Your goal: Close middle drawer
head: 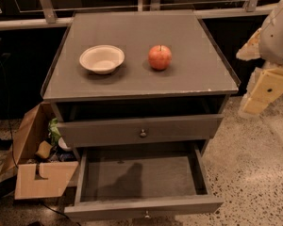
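Note:
The middle drawer (141, 178) is pulled far out at the bottom of the view. It is wide, shallow, dark grey and empty, with a small round knob (146, 214) on its front panel at the frame's lower edge. Above it a shorter-fronted grey drawer (104, 132) with a like knob stands slightly out. The taller-fronted drawer is out of view. My gripper (259, 95), cream and white, hangs at the right edge of the view. It is beside the cabinet's right front corner, apart from it and above the middle drawer's level.
On the grey cabinet top (193, 81) sit a white bowl (102, 58) and a red apple (160, 57). An open cardboard box (35, 173) with clutter stands on the floor to the cabinet's left. Speckled floor (254, 173) lies to the right. Dark railings run behind.

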Controlling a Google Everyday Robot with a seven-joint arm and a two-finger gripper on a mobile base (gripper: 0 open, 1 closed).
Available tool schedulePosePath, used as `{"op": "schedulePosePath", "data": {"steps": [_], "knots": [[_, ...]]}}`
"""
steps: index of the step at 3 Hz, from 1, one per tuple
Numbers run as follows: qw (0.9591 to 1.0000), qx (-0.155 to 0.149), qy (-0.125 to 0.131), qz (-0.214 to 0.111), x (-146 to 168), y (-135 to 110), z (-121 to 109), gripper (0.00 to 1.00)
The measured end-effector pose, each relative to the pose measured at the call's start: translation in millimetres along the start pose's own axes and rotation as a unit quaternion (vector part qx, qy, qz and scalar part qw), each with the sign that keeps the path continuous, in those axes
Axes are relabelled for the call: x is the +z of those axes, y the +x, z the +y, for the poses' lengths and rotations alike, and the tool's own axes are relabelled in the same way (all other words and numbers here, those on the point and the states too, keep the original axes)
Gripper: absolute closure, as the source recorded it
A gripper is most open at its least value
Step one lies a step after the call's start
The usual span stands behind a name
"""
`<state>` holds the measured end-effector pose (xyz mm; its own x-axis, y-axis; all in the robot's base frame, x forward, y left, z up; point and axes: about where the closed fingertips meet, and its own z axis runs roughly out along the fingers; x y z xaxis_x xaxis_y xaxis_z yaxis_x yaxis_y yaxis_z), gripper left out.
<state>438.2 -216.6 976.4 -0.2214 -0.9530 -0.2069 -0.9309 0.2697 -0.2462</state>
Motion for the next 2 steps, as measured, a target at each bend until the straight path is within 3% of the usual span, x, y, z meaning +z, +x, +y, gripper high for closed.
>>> {"op": "schedulePosePath", "data": {"steps": [2], "knots": [[1.0,0.0,0.0,0.0,0.0,0.0,0.0,0.69]]}}
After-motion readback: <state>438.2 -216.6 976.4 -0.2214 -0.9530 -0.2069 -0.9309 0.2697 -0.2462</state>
